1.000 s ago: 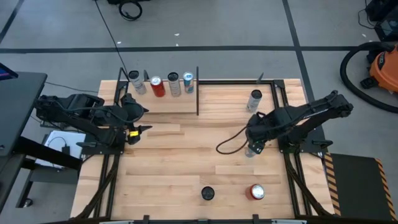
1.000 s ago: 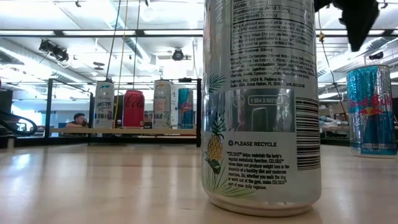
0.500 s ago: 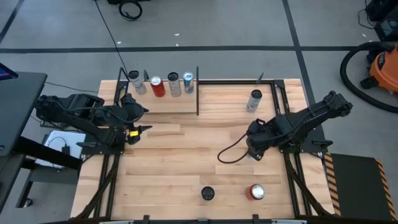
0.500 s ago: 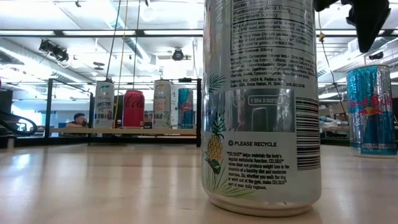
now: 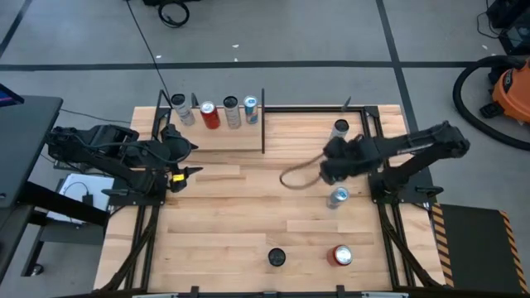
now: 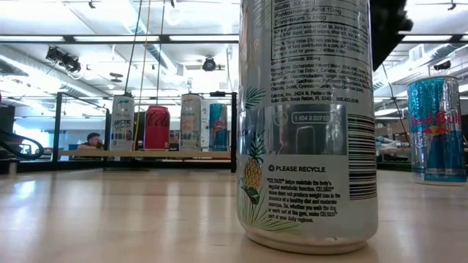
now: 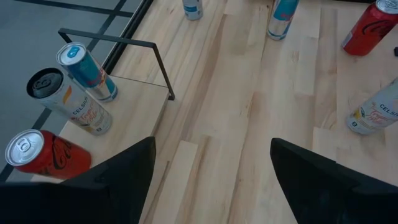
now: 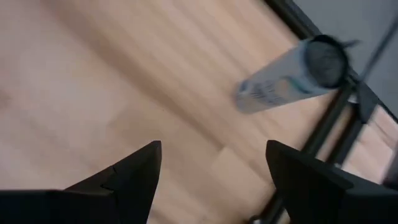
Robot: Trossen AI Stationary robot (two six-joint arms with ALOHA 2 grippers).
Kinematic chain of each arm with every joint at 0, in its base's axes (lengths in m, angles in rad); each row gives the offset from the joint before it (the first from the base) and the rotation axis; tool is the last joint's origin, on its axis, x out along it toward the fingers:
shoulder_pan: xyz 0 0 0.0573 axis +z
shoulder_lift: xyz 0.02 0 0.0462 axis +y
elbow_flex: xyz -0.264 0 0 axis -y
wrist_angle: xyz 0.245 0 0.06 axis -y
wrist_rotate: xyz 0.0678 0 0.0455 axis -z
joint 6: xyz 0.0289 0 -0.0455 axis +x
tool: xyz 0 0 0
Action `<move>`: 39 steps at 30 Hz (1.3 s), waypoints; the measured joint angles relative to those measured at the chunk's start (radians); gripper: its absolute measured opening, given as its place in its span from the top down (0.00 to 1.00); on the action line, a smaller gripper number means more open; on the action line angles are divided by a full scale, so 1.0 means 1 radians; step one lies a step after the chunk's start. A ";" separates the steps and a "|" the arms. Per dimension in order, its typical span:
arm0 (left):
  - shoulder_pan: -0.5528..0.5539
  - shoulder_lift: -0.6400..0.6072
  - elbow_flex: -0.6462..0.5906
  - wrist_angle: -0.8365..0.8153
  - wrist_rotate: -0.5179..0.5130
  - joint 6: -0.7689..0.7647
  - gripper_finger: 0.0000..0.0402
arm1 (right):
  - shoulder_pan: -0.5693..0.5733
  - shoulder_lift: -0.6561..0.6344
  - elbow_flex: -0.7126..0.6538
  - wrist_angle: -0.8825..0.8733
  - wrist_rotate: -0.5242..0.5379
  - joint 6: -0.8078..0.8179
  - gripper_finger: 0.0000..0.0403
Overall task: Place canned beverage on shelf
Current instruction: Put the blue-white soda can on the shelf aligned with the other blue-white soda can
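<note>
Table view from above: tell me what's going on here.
Four cans already stand on the shelf. The right gripper hangs open and empty over the table's right side, between a grey can near the far edge and a blue can. A red can and a black-topped can wait at the near edge. The left gripper rests open beside the shelf.

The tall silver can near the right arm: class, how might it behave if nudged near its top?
The silver can is tall, slim and upright, so a high nudge would probably tip it. Once down, its round body would likely roll. The right gripper, open, is beside it.
</note>
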 joint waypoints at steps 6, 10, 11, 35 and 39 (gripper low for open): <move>0.000 0.000 0.000 0.000 0.000 0.001 0.21 | -0.254 0.000 0.000 0.006 -0.012 -0.140 0.26; 0.000 0.000 0.000 0.000 0.000 0.001 0.21 | -0.400 0.000 0.000 0.046 -0.054 -0.246 0.26; 0.000 0.000 0.000 0.000 0.000 0.001 0.21 | -0.433 0.000 0.000 0.067 -0.074 -0.277 0.26; 0.000 0.000 0.001 0.000 0.000 0.000 0.21 | -0.787 0.000 -0.021 0.222 -0.269 -0.465 0.26; 0.000 0.000 0.001 0.000 0.000 0.000 0.21 | -0.801 0.000 -0.089 0.275 -0.300 -0.479 0.26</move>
